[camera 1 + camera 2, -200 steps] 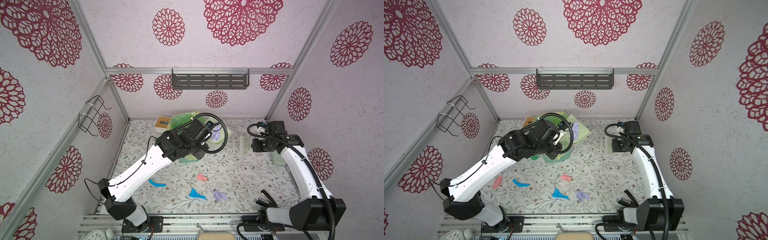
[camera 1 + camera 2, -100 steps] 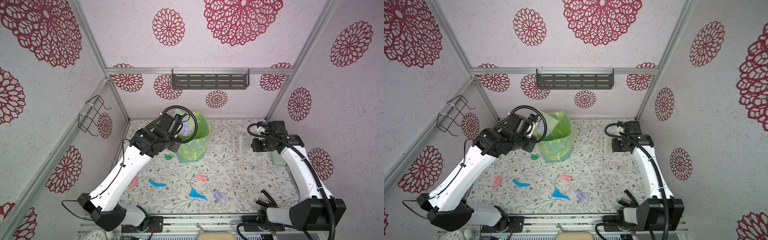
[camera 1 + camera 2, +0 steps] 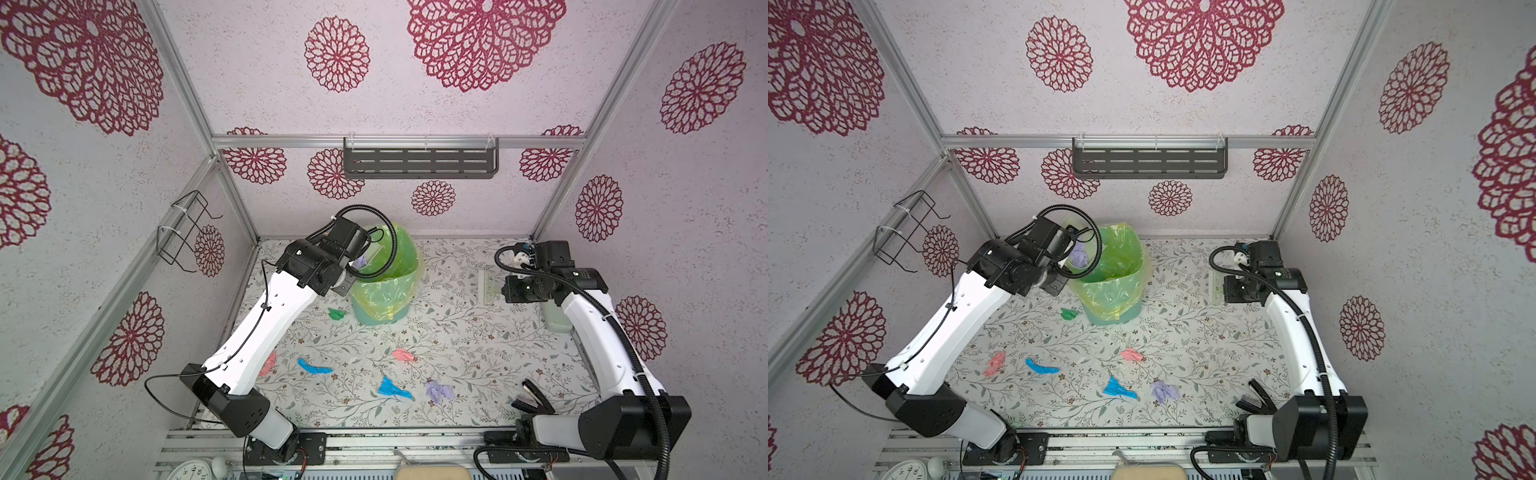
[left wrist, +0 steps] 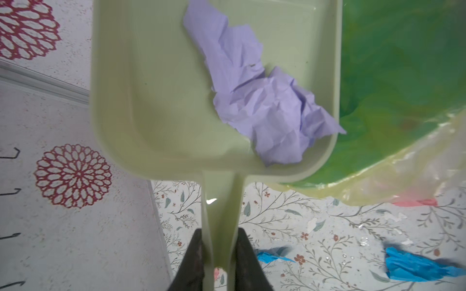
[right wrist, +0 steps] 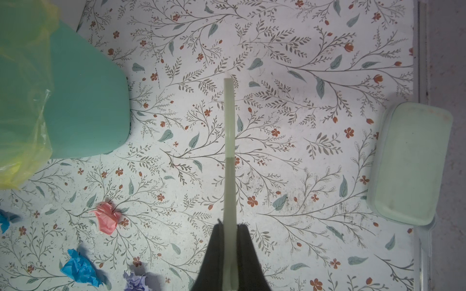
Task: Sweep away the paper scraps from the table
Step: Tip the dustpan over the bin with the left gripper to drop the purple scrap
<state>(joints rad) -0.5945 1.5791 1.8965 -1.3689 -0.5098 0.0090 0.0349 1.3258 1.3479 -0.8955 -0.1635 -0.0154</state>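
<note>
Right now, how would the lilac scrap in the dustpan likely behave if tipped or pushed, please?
Crumpled thin paper, the lilac scrap probably weighs almost nothing. On the smooth dustpan it should slide, though creases may snag.

A lab robot cell: aluminium rails [image 3: 291, 141] frame rosette-papered panel walls [image 3: 498, 104].

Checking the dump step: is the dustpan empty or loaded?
Loaded: a crumpled lilac paper scrap lies in the pale green dustpan, whose handle the left gripper clamps, beside the green-lined bin.
</note>
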